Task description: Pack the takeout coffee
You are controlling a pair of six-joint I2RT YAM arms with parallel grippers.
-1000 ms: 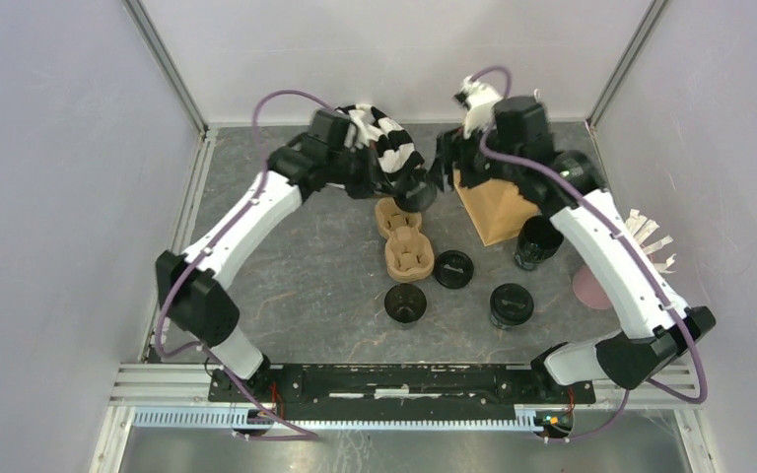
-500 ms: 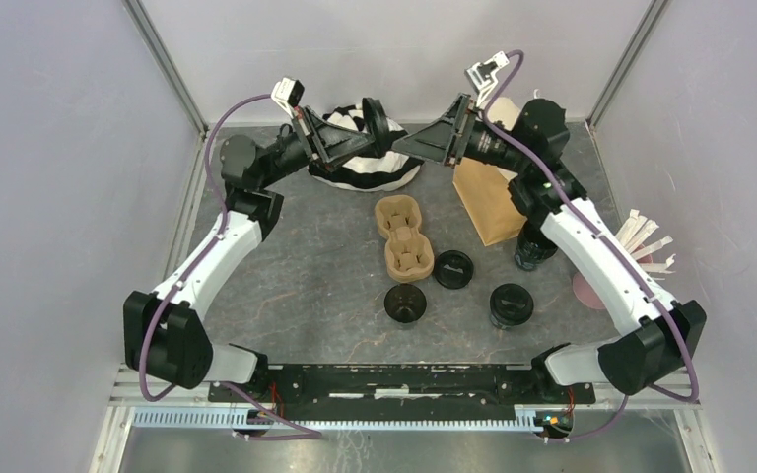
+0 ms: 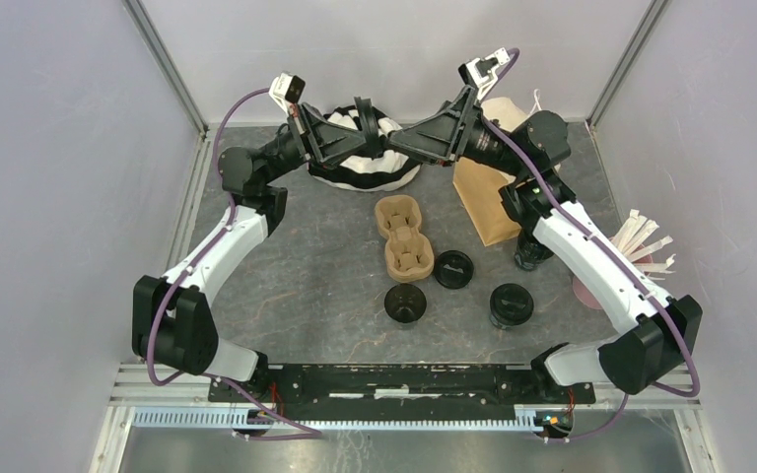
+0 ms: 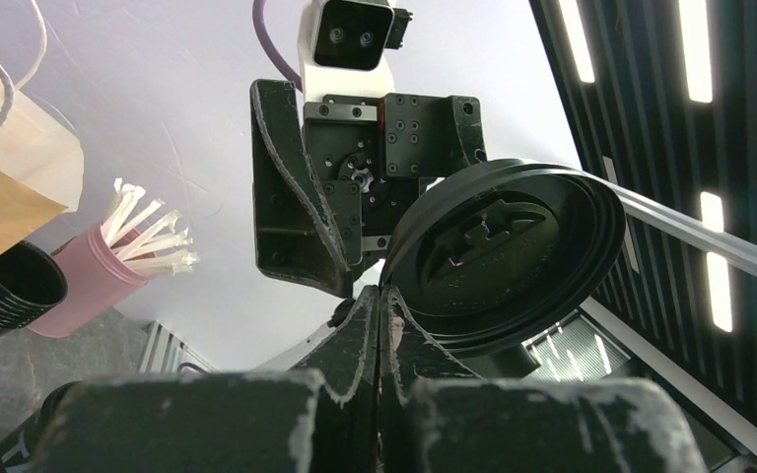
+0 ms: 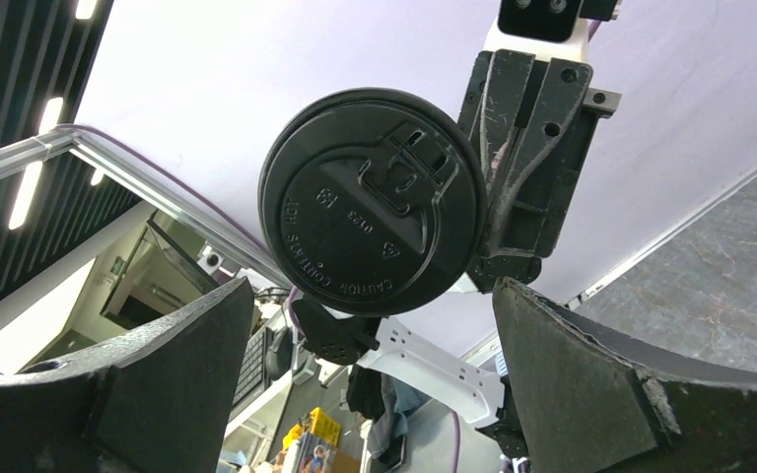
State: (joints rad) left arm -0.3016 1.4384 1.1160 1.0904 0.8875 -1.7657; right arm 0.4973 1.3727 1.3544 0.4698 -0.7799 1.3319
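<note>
Small black cup [image 3: 405, 304] on bench [image 3: 306, 266], 6 o'clock of cardboard carrier [image 3: 404, 236]. Twin cup [image 3: 512, 305] at 4 o'clock of carrier. Flat round black lid [image 5: 375, 202] up in air, embossed lettering, sip tab. Left end effector [image 4: 379, 305] pinched tight on lid rim. Right end effector [image 5: 375, 335] spread wide, facing lid, apart from it.

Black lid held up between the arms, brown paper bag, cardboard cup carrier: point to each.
black lid [image 5: 373, 202], right wrist view, centre of its top face
paper bag [image 3: 485, 209], top external view, brown side panel
cup carrier [image 3: 403, 235], top external view, ridge between its wells
</note>
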